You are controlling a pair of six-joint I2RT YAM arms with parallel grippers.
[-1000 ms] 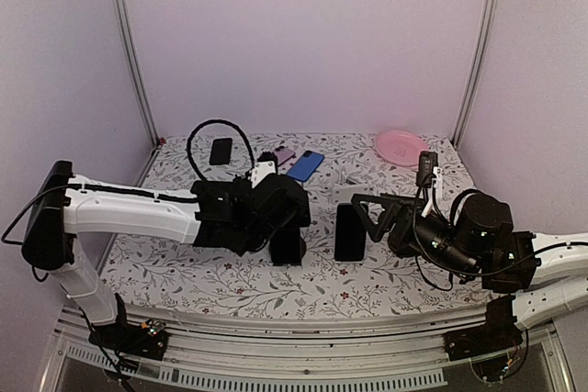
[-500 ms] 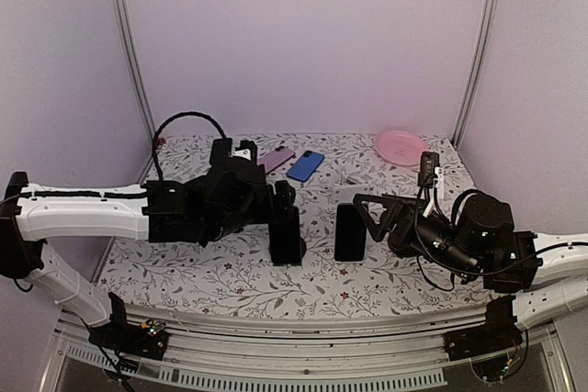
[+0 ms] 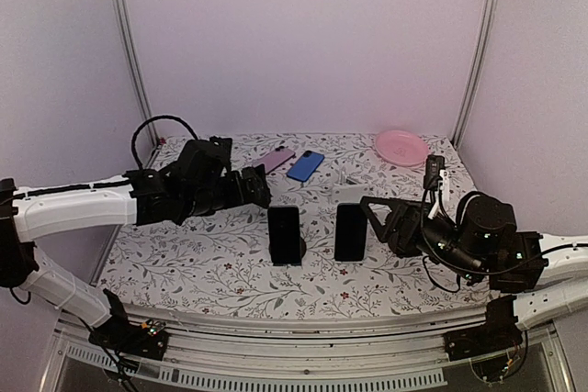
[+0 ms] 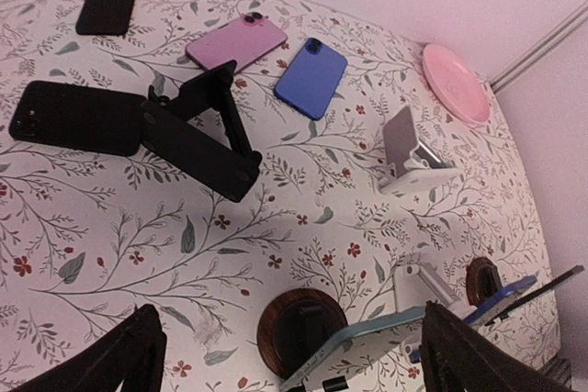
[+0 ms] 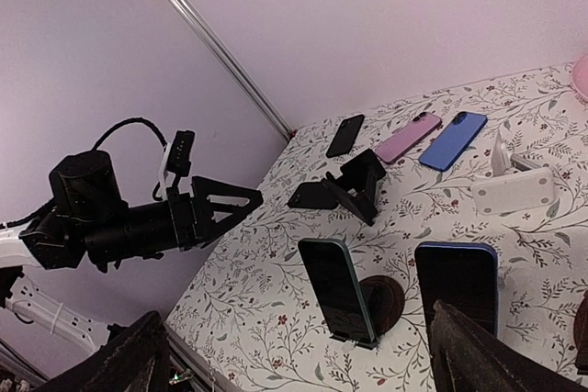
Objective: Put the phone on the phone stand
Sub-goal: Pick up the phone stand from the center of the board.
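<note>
I'm taking the phone stand (image 5: 384, 304), the one with the round brown base, as my reference. The phone (image 5: 334, 290) sits on it, screen dark, leaning back slightly, with its lower edge down at the base. Nothing grips it.

The left gripper (image 5: 241, 205) hangs well off to the left of the stand. Its 2 fingers (image 4: 103, 363) are spread wide at the edges of the wrist view, with nothing between them. The right gripper (image 3: 372, 218) is on the stand's other side. Its fingers (image 5: 480, 355) are also splayed apart and empty.

A second phone (image 3: 350, 231) stands upright just right of the stand, between it and the right gripper. I cannot tell whether that gripper touches it.

Behind the stand, toward the back wall, a white stand (image 4: 412, 148) sits unloaded. A black folding stand (image 4: 204, 140) lies further left. A dark handset (image 4: 66, 117) lies flat at its end, though I cannot tell if they touch.

Further back still are a blue phone (image 4: 310, 78) and a pink phone (image 4: 237, 41), lying side by side. A black phone (image 4: 108, 2) lies apart at the far left. A pink plate (image 3: 401, 146) rests in the far right corner of the floral table (image 3: 211, 273).
</note>
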